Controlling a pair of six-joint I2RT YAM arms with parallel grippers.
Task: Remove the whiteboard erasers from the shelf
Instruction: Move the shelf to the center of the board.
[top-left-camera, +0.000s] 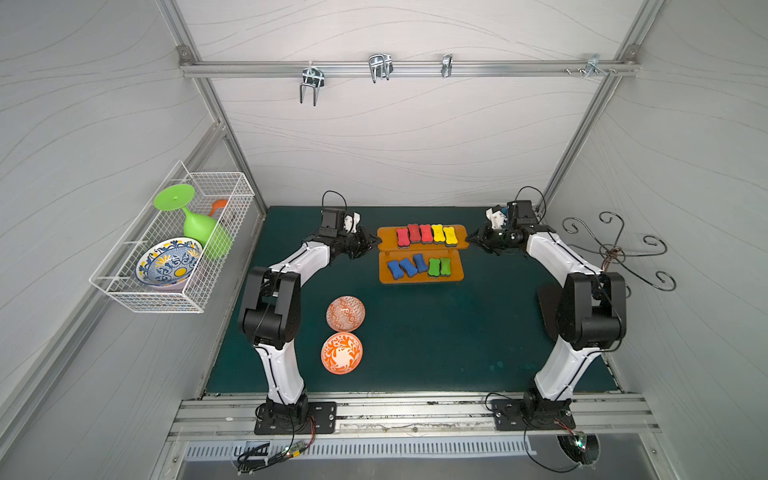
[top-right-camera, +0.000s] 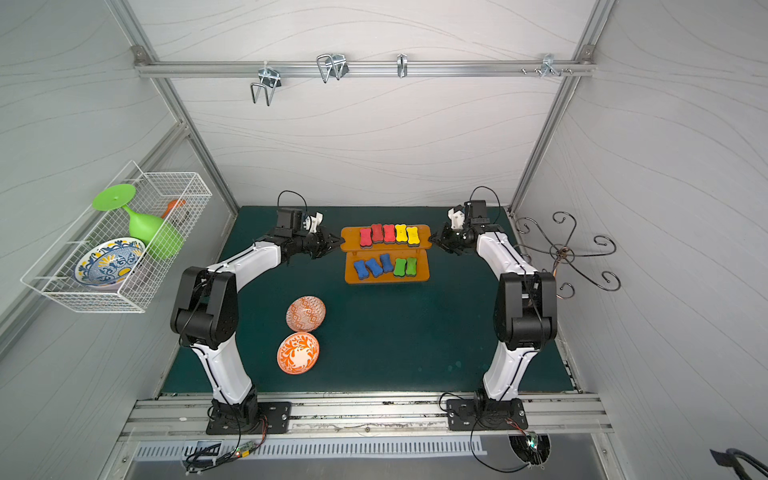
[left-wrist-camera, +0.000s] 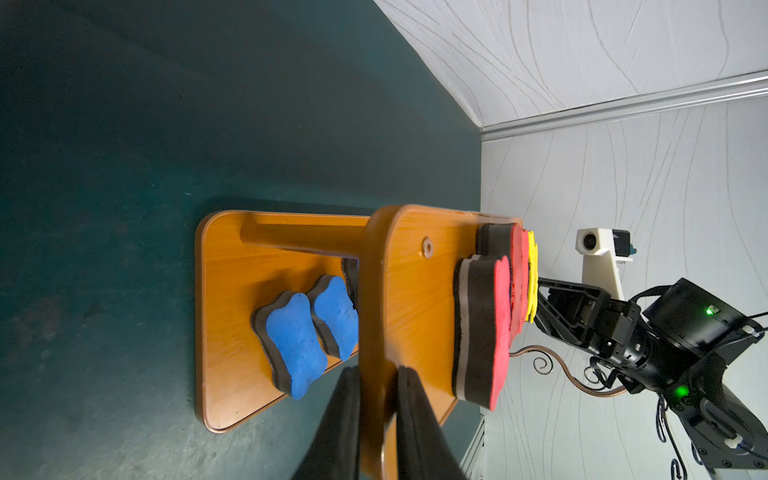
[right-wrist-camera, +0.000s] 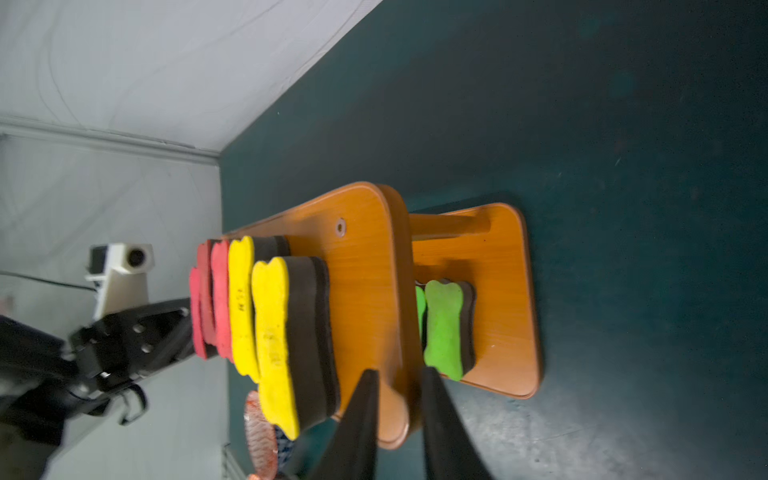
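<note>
Shelf clamped by left gripper, right gripper straddling

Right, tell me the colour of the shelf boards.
The shelf is glossy orange, best in the wrist views.

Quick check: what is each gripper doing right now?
The left gripper is closed on the top-board edge of the shelf.
The right gripper straddles the opposite edge; gripping or open cannot be told.

You have no legible text to log; dark marks on the yellow erasers, right wrist view, are too blurred.
</note>
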